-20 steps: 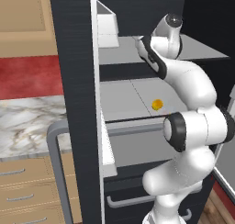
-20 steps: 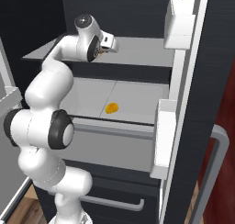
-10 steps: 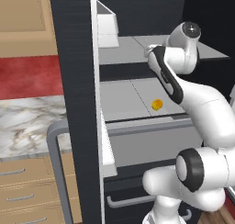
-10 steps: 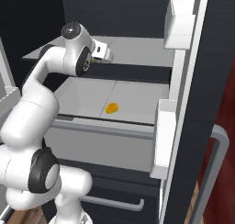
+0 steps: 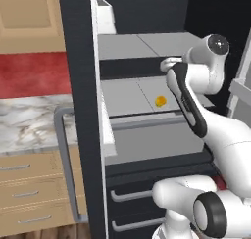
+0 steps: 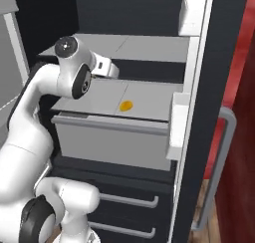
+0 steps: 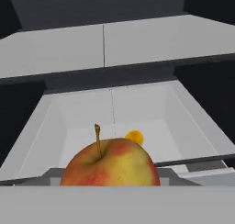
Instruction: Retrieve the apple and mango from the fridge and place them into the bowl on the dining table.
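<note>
A red-yellow apple (image 7: 110, 165) with a brown stem sits right at the bottom of the hand view, and my gripper (image 6: 113, 70) is shut on it. The fingertips are hidden behind the fruit. The hand hovers in front of the open black fridge (image 5: 78, 86), level with the gap between its upper and lower grey shelves. The small yellow-orange mango (image 5: 160, 101) lies on the lower shelf, also seen as mango (image 6: 126, 106) and mango (image 7: 134, 137), just beyond the apple. The bowl and the dining table are out of view.
The fridge's open doors flank the arm, with a white door bin (image 6: 191, 15) and a long grey bar handle (image 5: 66, 164). Two lower drawers (image 6: 129, 202) are shut. A marble counter (image 5: 29, 123) on tan drawers stands to the left.
The arm has swung and drawn the hand back and down from the upper shelf toward the fridge's front, with the apple still in the jaws. The mango has not moved.
</note>
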{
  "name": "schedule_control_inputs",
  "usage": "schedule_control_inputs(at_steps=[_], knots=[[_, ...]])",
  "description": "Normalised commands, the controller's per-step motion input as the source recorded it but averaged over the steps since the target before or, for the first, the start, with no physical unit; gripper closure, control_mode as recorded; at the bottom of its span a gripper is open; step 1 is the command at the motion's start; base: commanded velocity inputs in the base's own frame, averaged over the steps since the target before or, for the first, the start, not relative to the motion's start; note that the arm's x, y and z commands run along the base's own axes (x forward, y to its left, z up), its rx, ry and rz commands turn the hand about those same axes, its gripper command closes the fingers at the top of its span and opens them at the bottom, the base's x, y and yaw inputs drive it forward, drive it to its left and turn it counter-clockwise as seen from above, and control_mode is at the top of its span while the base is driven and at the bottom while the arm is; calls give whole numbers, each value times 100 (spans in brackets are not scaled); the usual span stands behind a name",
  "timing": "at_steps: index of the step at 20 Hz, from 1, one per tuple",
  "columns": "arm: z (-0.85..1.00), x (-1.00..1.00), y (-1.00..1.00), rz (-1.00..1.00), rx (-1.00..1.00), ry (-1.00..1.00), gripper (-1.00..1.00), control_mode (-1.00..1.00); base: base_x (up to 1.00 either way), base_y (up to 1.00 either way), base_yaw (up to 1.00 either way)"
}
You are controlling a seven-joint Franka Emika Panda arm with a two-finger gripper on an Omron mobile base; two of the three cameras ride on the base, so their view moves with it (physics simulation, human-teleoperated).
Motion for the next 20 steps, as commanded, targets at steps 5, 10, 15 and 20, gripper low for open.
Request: schedule_control_inputs(at_steps=[5,10,15,20], knots=[[0,0,0,0,0,0,100,100,-89,-7,0],[0,0,0,0,0,0,100,100,-76,-1,3],[0,0,0,0,0,0,100,100,-62,0,14],[0,0,0,0,0,0,100,100,-62,0,23]])
